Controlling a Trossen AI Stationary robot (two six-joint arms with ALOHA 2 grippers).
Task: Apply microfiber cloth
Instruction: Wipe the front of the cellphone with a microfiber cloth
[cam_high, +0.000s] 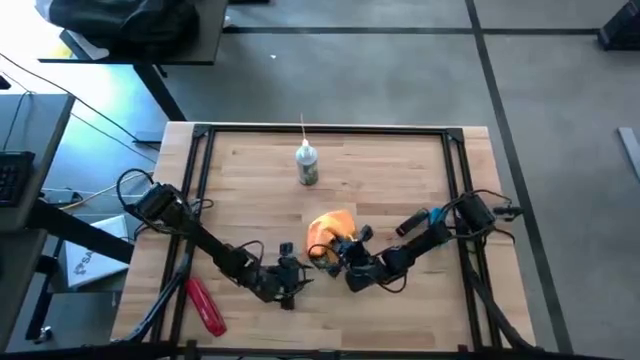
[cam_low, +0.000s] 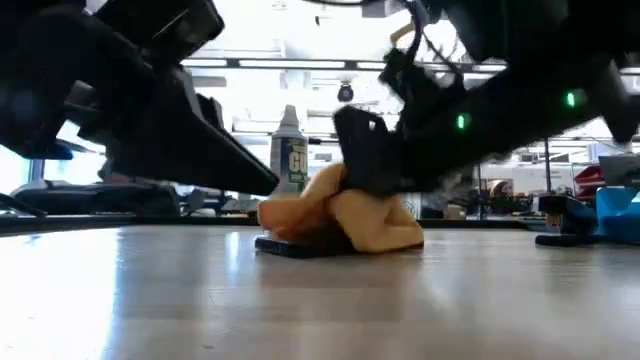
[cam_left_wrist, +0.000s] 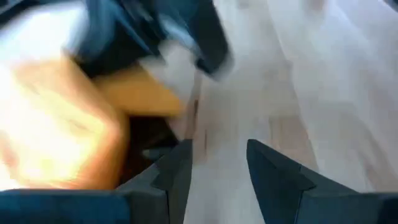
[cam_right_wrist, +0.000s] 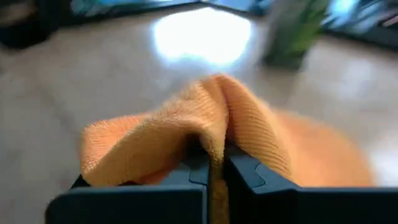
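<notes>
One microfiber cloth (cam_right_wrist: 186, 134) is pinched in the right gripper (cam_right_wrist: 214, 163); the left gripper (cam_left_wrist: 214, 165) waits open beside it.

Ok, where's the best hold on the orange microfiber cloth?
The raised fold at the top of the bunched orange microfiber cloth, from the right side: the right gripper pinches that ridge there, while the cloth's lower part drapes over the black phone.
</notes>
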